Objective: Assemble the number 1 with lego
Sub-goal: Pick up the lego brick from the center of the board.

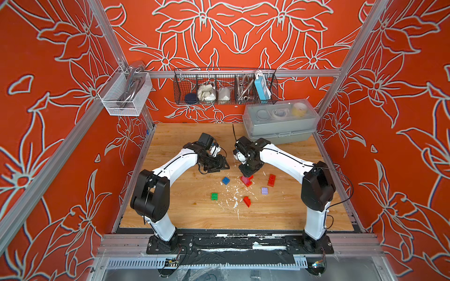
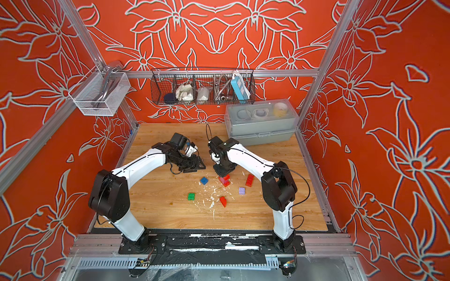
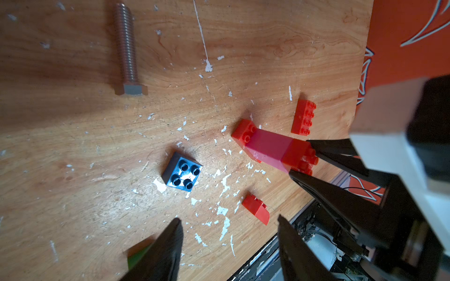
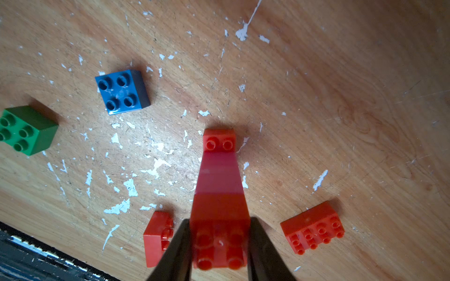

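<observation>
Nearest on the counter (image 1: 170,214) lie a green brick (image 1: 214,196) and, to its right, a red sloped brick (image 1: 247,201), both loose. A little farther are a lilac brick (image 1: 265,190) on the right, then a blue brick (image 1: 225,180) on the left and a long red brick (image 1: 271,180) on the right. Between these two stands the tower (image 4: 218,175): red base, pink middle, red top.

The right tool (image 4: 219,220) is clenched on the flat sides of the top brick. The left tool (image 3: 229,219) hangs released and empty, farther back on the left.

I judge the bricks to be light, stiff and smooth, so a little slippery. The tower holds only by its studs and may split or tip if it is pulled sideways. It is best to take two opposite flat walls and press straight down.

A grey bolt (image 3: 126,48) shows only in the left wrist view.

At the far right stands a grey box (image 1: 280,131). No writing or brand can be read anywhere.
</observation>
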Action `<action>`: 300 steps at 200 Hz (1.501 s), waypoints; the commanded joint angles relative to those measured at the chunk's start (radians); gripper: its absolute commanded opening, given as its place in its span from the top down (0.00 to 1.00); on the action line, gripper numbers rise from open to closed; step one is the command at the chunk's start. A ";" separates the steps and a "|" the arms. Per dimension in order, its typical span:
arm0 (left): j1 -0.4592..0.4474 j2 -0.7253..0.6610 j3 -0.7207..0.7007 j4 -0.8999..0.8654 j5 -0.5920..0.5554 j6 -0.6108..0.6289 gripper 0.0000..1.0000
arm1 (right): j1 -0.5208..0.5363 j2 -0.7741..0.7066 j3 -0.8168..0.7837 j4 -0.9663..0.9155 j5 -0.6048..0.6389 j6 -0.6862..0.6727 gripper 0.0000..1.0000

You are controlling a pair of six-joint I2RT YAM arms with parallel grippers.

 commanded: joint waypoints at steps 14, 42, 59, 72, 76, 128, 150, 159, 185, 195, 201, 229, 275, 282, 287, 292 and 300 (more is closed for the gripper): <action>-0.004 -0.020 0.006 -0.005 0.020 0.011 0.39 | 0.015 0.123 -0.016 -0.073 0.015 0.007 0.88; -0.004 -0.021 0.005 -0.005 0.019 0.014 0.39 | 0.019 0.153 -0.005 -0.077 0.019 0.010 0.90; -0.004 -0.021 0.004 -0.005 0.018 0.013 0.39 | 0.020 0.163 -0.002 -0.080 0.018 0.007 0.91; -0.004 -0.020 0.004 -0.005 0.018 0.013 0.39 | 0.020 0.170 -0.001 -0.082 0.017 0.004 0.91; -0.004 -0.020 0.004 -0.004 0.018 0.014 0.39 | 0.019 0.172 -0.001 -0.083 0.016 0.003 0.91; -0.004 -0.027 -0.006 0.012 0.030 0.005 0.39 | 0.020 0.127 0.062 -0.113 -0.021 0.011 0.90; -0.004 -0.033 -0.011 0.021 0.036 0.003 0.39 | 0.015 0.080 0.092 -0.116 -0.054 0.017 0.88; -0.005 -0.035 -0.011 0.022 0.038 0.002 0.39 | 0.008 0.052 0.091 -0.107 -0.073 0.019 0.87; -0.005 -0.039 -0.014 0.027 0.037 0.002 0.38 | -0.038 -0.045 0.032 -0.036 -0.182 0.030 0.85; -0.005 -0.039 -0.014 0.027 0.037 0.003 0.38 | -0.069 -0.081 -0.008 0.011 -0.242 0.039 0.85; -0.005 -0.040 -0.015 0.027 0.037 0.002 0.38 | -0.089 -0.104 -0.036 0.048 -0.271 0.047 0.85; -0.010 -0.039 -0.017 0.032 0.035 0.009 0.38 | -0.208 -0.198 -0.176 0.200 -0.458 0.104 0.85; -0.021 -0.035 -0.019 0.044 0.051 0.012 0.38 | -0.400 -0.272 -0.341 0.382 -0.663 0.177 0.84; -0.023 -0.035 -0.021 0.046 0.051 0.012 0.38 | -0.427 -0.277 -0.363 0.407 -0.685 0.191 0.84; -0.025 -0.036 -0.022 0.048 0.051 0.014 0.38 | -0.446 -0.280 -0.379 0.425 -0.695 0.199 0.84; -0.027 -0.037 -0.022 0.050 0.050 0.014 0.38 | -0.464 -0.284 -0.394 0.443 -0.706 0.208 0.84; -0.028 -0.039 -0.023 0.053 0.049 0.015 0.38 | -0.491 -0.288 -0.420 0.473 -0.724 0.222 0.83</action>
